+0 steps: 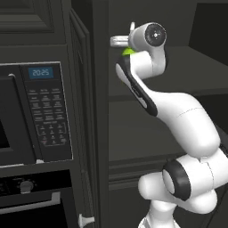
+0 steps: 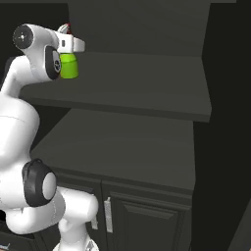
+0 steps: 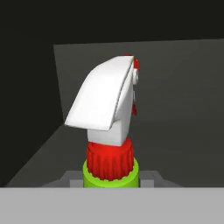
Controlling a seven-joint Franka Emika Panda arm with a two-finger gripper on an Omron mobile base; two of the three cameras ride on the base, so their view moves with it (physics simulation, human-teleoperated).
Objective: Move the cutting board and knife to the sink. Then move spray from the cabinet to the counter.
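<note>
Inside the cabinet (image 2: 147, 78), on its upper shelf toward the left, you have the white arm (image 1: 178, 120) reaching in. Your gripper (image 3: 111, 181) is closed on the spray (image 2: 69, 62), which stands upright, its green body and red neck between the fingers, white trigger nozzle (image 3: 105, 98) uppermost.

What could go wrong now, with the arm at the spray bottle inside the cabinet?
1. The spray stands well back from the shelf edge; a poor grip may tip it over.
2. The white nozzle rises high; lifting may knock it against the cabinet above.
3. The arm's elbow is close to the cabinet frame when withdrawing.
</note>
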